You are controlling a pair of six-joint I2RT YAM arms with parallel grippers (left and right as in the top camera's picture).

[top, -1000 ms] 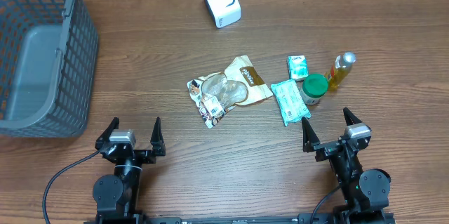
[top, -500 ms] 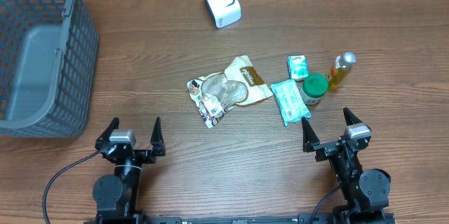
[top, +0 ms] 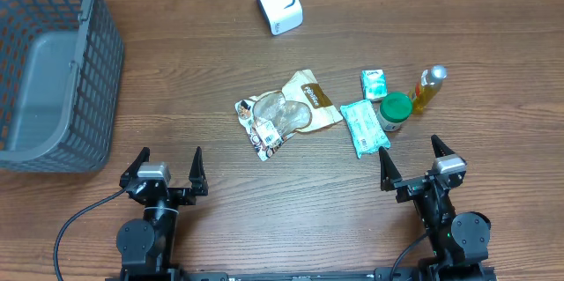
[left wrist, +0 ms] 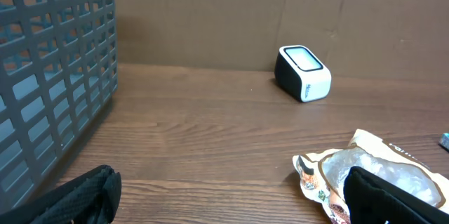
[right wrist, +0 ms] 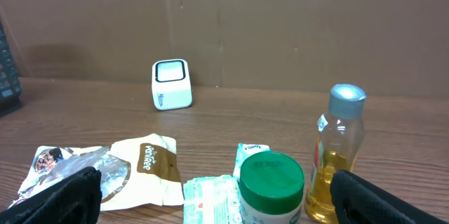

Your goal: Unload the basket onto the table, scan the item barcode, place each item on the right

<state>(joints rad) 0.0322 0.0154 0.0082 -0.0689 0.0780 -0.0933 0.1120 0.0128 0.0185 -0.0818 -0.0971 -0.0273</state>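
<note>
Left gripper (top: 170, 152) and right gripper (top: 407, 146) sat spread apart, empty, near six o'clock; I spotted the scanner (top: 278, 2) at twelve.

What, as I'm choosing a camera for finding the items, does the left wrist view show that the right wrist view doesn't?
Left wrist only: the basket, its mesh wall close up; the right wrist catches at most a dark sliver of it. Right wrist only: the green-lidded jar, yellow bottle and green packet. Both: the white scanner, the snack bag, the small green box (just its edge in the left) and the wooden table.
</note>
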